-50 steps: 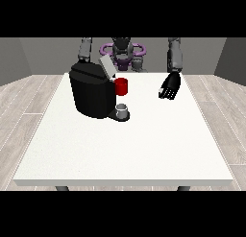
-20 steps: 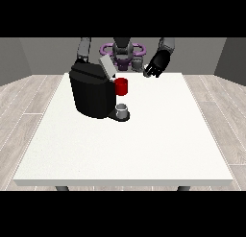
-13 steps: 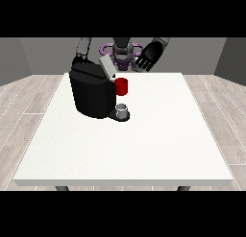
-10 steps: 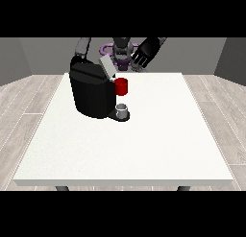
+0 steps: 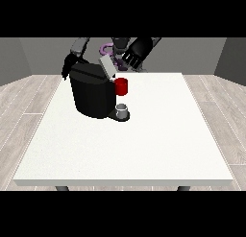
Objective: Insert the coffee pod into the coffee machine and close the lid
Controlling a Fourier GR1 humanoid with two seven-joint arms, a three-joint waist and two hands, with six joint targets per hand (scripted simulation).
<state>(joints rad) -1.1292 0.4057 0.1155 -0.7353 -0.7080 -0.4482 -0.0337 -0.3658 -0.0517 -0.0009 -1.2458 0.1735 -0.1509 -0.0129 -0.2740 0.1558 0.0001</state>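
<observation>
Front view: a black coffee machine [image 5: 92,94] stands on the far left part of the white bench [image 5: 144,145], its front turned to the right. Its grey lid [image 5: 107,68] is tipped up and slants away from the top, so the slot beneath is open, which suits a pod going in from above. A red thing at the machine [image 5: 121,86] sits on its right face, just under the raised lid. Below it, on the machine's base, rests a small grey thing [image 5: 123,109], a cup on the drip stand; the pod's place is not certain from here.

The hand at the view's right [image 5: 136,52] hangs above the far edge of the bench, just right of the raised lid and higher than it, apart from both lid and machine. Its fingers point down and towards the machine; I cannot tell whether they hold the coffee pod. That pose reads as carrying the pod to the open machine, to put it in.

The hand at the view's left [image 5: 67,68] shows only as a dark shape behind the machine's far left corner, perhaps steadying it. I cannot tell how its fingers lie.

The lid is not yet closed.
</observation>
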